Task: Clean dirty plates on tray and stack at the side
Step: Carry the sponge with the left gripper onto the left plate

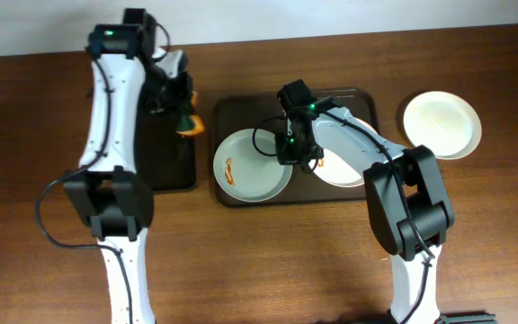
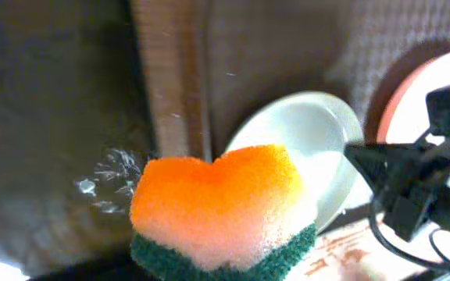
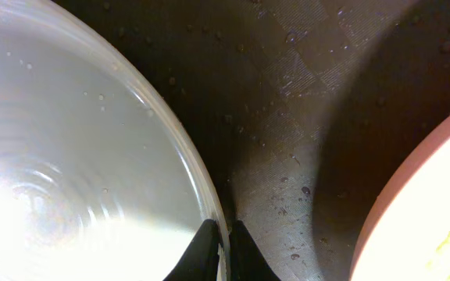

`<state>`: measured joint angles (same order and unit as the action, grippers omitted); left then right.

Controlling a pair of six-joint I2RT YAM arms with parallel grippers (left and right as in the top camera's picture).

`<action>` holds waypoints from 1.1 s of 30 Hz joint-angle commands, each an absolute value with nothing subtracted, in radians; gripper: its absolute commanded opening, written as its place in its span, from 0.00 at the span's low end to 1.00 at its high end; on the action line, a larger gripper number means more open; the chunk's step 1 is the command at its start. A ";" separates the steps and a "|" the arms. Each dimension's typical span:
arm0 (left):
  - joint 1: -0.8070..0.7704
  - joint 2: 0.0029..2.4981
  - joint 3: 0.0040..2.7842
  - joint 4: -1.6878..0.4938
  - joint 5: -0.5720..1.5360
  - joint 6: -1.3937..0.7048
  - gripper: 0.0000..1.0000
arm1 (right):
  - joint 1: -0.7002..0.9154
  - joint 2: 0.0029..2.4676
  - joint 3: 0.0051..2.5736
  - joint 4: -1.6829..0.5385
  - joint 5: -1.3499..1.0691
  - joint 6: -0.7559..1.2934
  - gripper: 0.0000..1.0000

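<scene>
Brown wooden table fills the overhead view, with the tray lying in the middle of it.

One clean plate sits alone on the wood at about 3 o'clock from the tray, well apart from it. No sauce shows on it, so I judge this one finished. It is the only plate at the side, so no stack exists yet.

Two plates remain on the tray. The left plate has orange streaks near its 9 o'clock edge. The second plate lies at 3 o'clock from it, partly under the right arm, and shows sauce marks in the right wrist view.

The right pincer is pressed together on the rim of the left plate, at its 3 o'clock side. The left pincer squeezes an orange sponge with a green base, above the black tray at 9 o'clock from the main tray.

By my judgement about one third is done: two plates need wiping, then stacking on the clean one.
</scene>
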<state>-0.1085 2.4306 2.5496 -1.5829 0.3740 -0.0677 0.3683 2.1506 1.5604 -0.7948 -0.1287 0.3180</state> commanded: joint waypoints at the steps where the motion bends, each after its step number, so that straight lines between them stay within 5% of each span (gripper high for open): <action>1: -0.239 2.426 2.431 -1.536 0.366 -0.091 0.00 | 0.373 2.175 1.554 -0.796 -0.082 0.323 0.08; 5: -0.330 2.426 2.157 -1.357 0.370 -0.187 0.00 | 0.373 2.175 1.554 -0.801 -0.082 0.323 0.07; 7: -0.338 2.426 2.112 -1.353 0.371 -0.186 0.38 | 0.373 2.175 1.554 -0.796 -0.082 0.323 0.07; 8: -0.339 2.426 2.112 -1.354 0.378 -0.186 0.45 | 0.373 2.175 1.554 -0.795 -0.082 0.323 0.07; 9: -0.340 2.426 2.112 -1.354 0.381 -0.186 0.69 | 0.373 2.175 1.554 -0.796 -0.082 0.323 0.07; 10: -0.339 2.426 2.112 -1.356 0.381 -0.186 0.79 | 0.373 2.175 1.554 -0.796 -0.082 0.323 0.07; 14: -0.319 2.426 2.249 -1.509 0.225 -0.144 0.62 | 0.373 2.175 1.554 -0.796 -0.082 0.323 0.07; 16: -0.319 2.427 2.229 -1.535 0.208 -0.131 0.44 | 0.373 2.175 1.554 -0.796 -0.082 0.323 0.07; 20: -0.363 2.429 2.108 -1.419 0.213 -0.125 0.41 | 0.373 2.175 1.554 -0.800 -0.082 0.323 0.07; 24: -0.413 2.431 2.108 -1.372 0.221 -0.126 0.53 | 0.373 2.175 1.554 -0.801 -0.082 0.323 0.07; 26: -0.418 2.431 2.108 -1.365 0.220 -0.126 0.50 | 0.373 2.175 1.554 -0.802 -0.082 0.323 0.08; 27: -0.418 2.431 2.108 -1.365 0.220 -0.126 0.43 | 0.373 2.175 1.554 -0.803 -0.082 0.323 0.08; 29: -0.418 2.431 2.108 -1.364 0.221 -0.126 0.07 | 0.373 2.175 1.554 -0.804 -0.082 0.323 0.07; 30: -0.418 2.431 2.111 -1.365 0.227 -0.126 0.00 | 0.373 2.175 1.554 -0.803 -0.082 0.323 0.08; 33: -0.407 2.431 2.162 -1.369 0.413 -0.126 0.00 | 0.373 2.175 1.554 -0.803 -0.082 0.323 0.07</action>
